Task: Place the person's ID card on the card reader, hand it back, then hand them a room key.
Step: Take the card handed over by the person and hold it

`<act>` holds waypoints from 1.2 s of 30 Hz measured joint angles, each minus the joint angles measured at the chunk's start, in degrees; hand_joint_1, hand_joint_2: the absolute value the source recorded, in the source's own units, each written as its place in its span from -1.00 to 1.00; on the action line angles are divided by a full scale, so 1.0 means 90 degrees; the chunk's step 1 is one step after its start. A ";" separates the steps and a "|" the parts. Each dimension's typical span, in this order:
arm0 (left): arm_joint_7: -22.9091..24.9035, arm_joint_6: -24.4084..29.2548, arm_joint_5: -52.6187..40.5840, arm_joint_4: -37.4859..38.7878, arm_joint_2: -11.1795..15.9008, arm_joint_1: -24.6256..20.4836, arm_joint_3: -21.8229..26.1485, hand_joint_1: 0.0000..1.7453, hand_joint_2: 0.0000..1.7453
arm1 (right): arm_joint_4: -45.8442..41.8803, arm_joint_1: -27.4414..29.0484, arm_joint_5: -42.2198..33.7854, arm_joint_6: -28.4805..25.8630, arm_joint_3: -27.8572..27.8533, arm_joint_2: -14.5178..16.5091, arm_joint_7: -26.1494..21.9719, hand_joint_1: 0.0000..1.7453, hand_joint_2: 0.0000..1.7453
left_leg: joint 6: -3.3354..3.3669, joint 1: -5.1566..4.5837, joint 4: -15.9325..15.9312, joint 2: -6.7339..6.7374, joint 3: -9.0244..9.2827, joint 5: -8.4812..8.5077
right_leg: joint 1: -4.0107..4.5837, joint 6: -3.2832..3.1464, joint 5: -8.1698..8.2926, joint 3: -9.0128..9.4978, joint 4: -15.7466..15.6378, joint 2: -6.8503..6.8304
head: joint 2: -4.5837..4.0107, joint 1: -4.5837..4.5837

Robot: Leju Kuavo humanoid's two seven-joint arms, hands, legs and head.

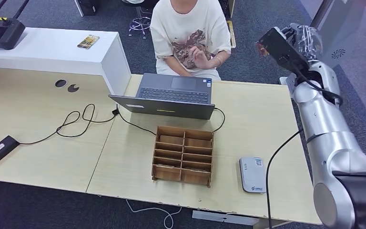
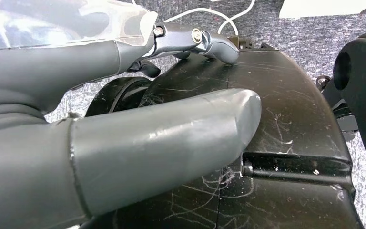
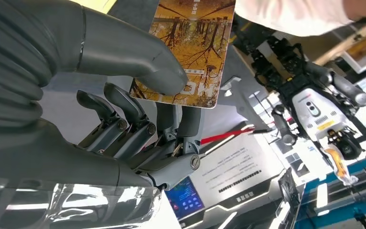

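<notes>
Nearest to me, my left hand [image 2: 124, 143] hangs low beside the robot's dark body, holding nothing; from its wrist view I can tell that its fingers are open, not curled.

On the near part of the worktop [image 1: 124, 157] lies the card reader [image 1: 252, 174], a flat pale-grey slab with rounded corners, well apart from my raised arm. Just beside it sits a wooden organiser [image 1: 183, 155] of thin laser-cut ply, divided into shallow slots; I cannot tell what the slots hold. Behind that stands an open laptop [image 1: 171, 95], grey and matte, with a black cable trailing across the pale laminate.

Farther out, my right hand [image 3: 138, 109] is raised high off the worktop toward the person [image 1: 190, 33] seated behind the laptop. Its fingers [image 3: 162, 71] are clamped on the ID card [image 3: 190, 43], thumb pressing the printed face, darker fingers behind. The card is thin, rigid, glossy plastic with an autumn-tree print and rounded corners.

Risks, in my judgement: the grip covers only one corner region, so the slick card could pivot or slip during a swing down to the reader. The smooth rubbery thumb offers limited friction. A low descent could clip the organiser's wall or the laptop lid. Releasing flat onto the reader may leave the card skewed or overhanging its edge.
</notes>
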 joint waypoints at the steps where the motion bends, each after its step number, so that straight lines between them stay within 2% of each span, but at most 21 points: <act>1: 0.0002 0.0009 0.0000 0.0000 0.0000 0.0004 0.0000 -1.00 -1.00 | -0.0050 0.0001 -0.0141 0.0054 -0.0040 -0.0001 -0.0045 1.00 1.00 | 0.0000 0.0000 0.0000 0.0000 0.0000 0.0000 | 0.0000 0.0000 0.0000 0.0000 0.0000 0.0000 | 0.0000 0.0001; 4: 0.0005 0.0024 0.0000 0.0000 0.0000 0.0010 0.0000 -1.00 -1.00 | -0.0242 0.0023 -0.0644 0.0333 -0.0177 -0.0028 -0.0176 1.00 1.00 | 0.0000 0.0000 0.0001 0.0002 0.0000 0.0000 | 0.0000 0.0000 0.0000 -0.0003 -0.0001 0.0001 | 0.0000 0.0000; 11: 0.0057 0.0079 0.0000 0.0000 -0.0005 0.0030 -0.0001 -1.00 -1.00 | -0.1085 0.0384 -0.2780 0.1792 -0.0579 -0.0406 -0.0420 1.00 1.00 | 0.0001 -0.0001 0.0004 -0.0002 -0.0005 -0.0001 | -0.0001 0.0001 0.0000 -0.0008 -0.0004 0.0000 | 0.0000 0.0000; 15: 0.0101 0.0096 0.0000 0.0000 -0.0004 0.0033 -0.0002 -1.00 -1.00 | -0.1649 0.0858 -0.4744 0.3039 -0.0839 -0.0892 -0.0342 1.00 1.00 | 0.0004 0.0000 0.0010 -0.0025 -0.0007 -0.0003 | -0.0001 0.0004 -0.0001 -0.0005 -0.0011 -0.0021 | 0.0000 -0.0001; 17: 0.0128 0.0119 0.0000 0.0000 -0.0004 0.0040 -0.0002 -1.00 -1.00 | -0.1971 0.1225 -0.5459 0.3327 -0.0914 -0.1261 -0.0307 1.00 1.00 | 0.0006 0.0001 0.0011 -0.0042 -0.0012 -0.0004 | 0.0000 0.0008 -0.0004 0.0000 -0.0014 -0.0038 | 0.0000 0.0001; 21: 0.0188 0.0158 0.0000 0.0000 -0.0002 0.0051 -0.0002 -1.00 -1.00 | -0.2789 0.2314 -0.6204 0.3154 -0.1154 -0.1956 -0.0317 1.00 1.00 | 0.0016 0.0000 0.0010 -0.0044 -0.0014 -0.0013 | 0.0001 0.0015 -0.0009 0.0007 -0.0021 -0.0042 | 0.0000 0.0001; 25: 0.0252 0.0213 0.0000 0.0000 0.0000 0.0065 -0.0002 -1.00 -1.00 | -0.3859 0.3943 -0.6579 0.2734 -0.1594 -0.2323 -0.0471 1.00 1.00 | 0.0028 0.0005 0.0008 -0.0050 -0.0009 -0.0027 | 0.0005 0.0022 -0.0020 0.0016 -0.0028 -0.0048 | 0.0000 -0.0010; 29: 0.0296 0.0258 0.0000 0.0000 0.0000 0.0081 -0.0002 -1.00 -1.00 | -0.4948 0.5614 -0.6772 0.2428 -0.2071 -0.2337 -0.0651 1.00 1.00 | 0.0027 0.0003 -0.0002 -0.0057 -0.0014 -0.0035 | 0.0003 0.0023 -0.0034 0.0016 -0.0024 -0.0052 | 0.0000 -0.0009; 36: 0.0346 0.0276 0.0000 0.0000 -0.0002 0.0082 -0.0002 -1.00 -1.00 | -0.5991 0.6947 -0.6630 0.2305 -0.2232 -0.2022 -0.0546 1.00 1.00 | 0.0012 0.0003 -0.0008 -0.0025 0.0003 -0.0043 | 0.0002 0.0018 -0.0040 0.0013 -0.0019 -0.0021 | 0.0000 -0.0009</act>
